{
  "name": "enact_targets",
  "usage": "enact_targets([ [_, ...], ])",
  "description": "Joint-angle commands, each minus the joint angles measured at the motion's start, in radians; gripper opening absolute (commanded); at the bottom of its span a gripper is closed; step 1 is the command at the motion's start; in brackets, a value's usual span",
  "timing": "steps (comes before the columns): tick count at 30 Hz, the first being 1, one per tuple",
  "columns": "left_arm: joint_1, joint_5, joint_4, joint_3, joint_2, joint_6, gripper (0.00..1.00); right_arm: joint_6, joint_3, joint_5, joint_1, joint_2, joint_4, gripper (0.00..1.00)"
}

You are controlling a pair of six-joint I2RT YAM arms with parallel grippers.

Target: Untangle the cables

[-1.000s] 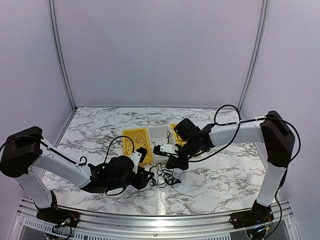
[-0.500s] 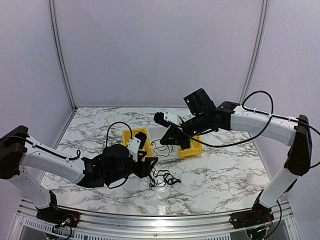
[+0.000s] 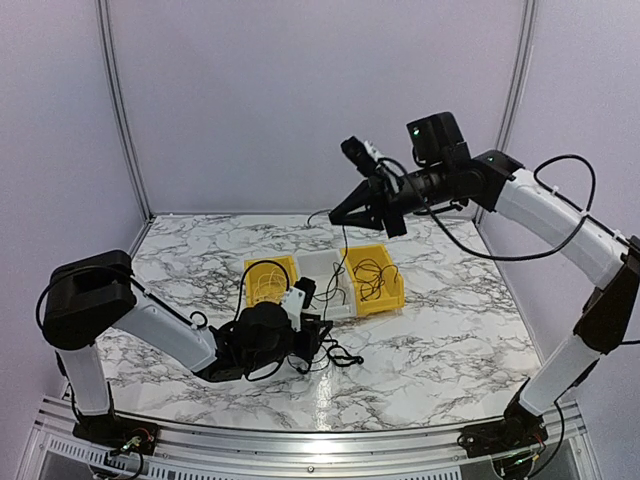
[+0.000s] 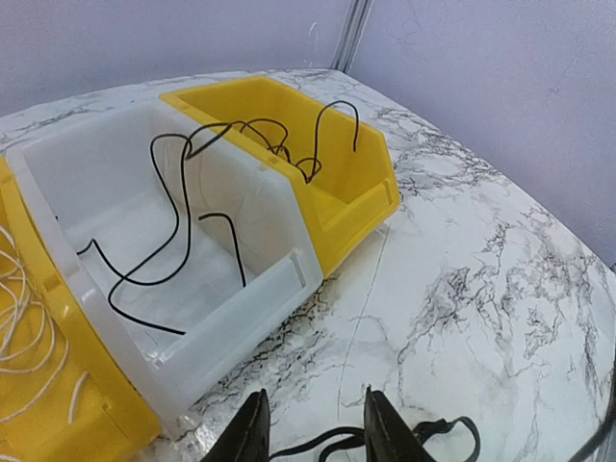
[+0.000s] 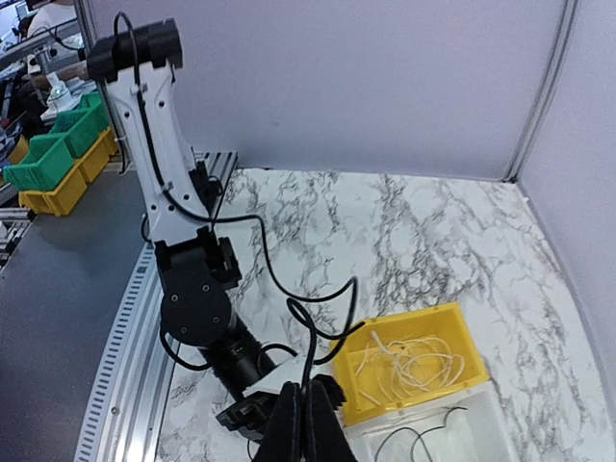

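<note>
Right end effector (image 3: pixel 338 217) is high in the upper middle of the top view. Its jaws are fully closed on a thin black cable (image 3: pixel 344 245) that hangs straight down toward the bins. It is probably held that high to draw this one strand clear of the rest. Left end effector (image 4: pixel 313 438) is low over the tabletop (image 3: pixel 450 340), lower middle of the top view, jaws partly apart. It is empty, short of the black tangle (image 3: pixel 335 355), likely meant to anchor the heap against the pull. Cords lie in the bins: a pale cord (image 4: pixel 19 318) in the left yellow bin (image 3: pixel 262 270), black ones in the clear bin (image 4: pixel 260 289) and the right yellow bin (image 3: pixel 395 290). The tangle lies on the tabletop just below the bins.
</note>
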Motion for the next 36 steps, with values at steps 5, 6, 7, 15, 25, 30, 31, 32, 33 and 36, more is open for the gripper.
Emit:
enact_targets([
  [5,0.002,0.143,0.111,0.003,0.072,-0.076,0.33,0.098,0.322,-0.158,-0.177,-0.019,0.026,0.0],
  [6,0.002,0.154,0.111,0.006,0.088,-0.087,0.32,0.109,0.349,-0.173,-0.194,-0.019,0.031,0.0],
  [7,0.002,0.164,0.11,0.01,0.103,-0.098,0.31,0.117,0.369,-0.18,-0.209,-0.019,0.036,0.0],
  [15,-0.002,0.289,0.11,-0.058,0.09,-0.189,0.21,0.204,0.343,-0.226,-0.266,-0.046,0.105,0.0],
  [25,-0.079,0.007,0.098,-0.248,-0.26,-0.021,0.48,0.284,0.132,-0.278,-0.261,-0.095,0.228,0.0],
  [30,-0.104,-0.03,0.061,-0.176,-0.371,0.184,0.6,0.282,0.09,-0.27,-0.231,-0.106,0.233,0.0],
  [31,-0.104,-0.015,0.045,-0.142,-0.37,0.221,0.61,0.28,0.088,-0.269,-0.221,-0.106,0.232,0.0],
  [32,-0.104,-0.003,0.025,-0.107,-0.36,0.254,0.61,0.276,0.088,-0.268,-0.213,-0.105,0.228,0.0],
  [33,-0.104,-0.001,-0.008,-0.062,-0.346,0.288,0.61,0.273,0.089,-0.269,-0.205,-0.105,0.223,0.0],
  [36,-0.097,-0.036,-0.103,0.065,-0.281,0.349,0.63,0.262,0.09,-0.269,-0.188,-0.104,0.213,0.0],
])
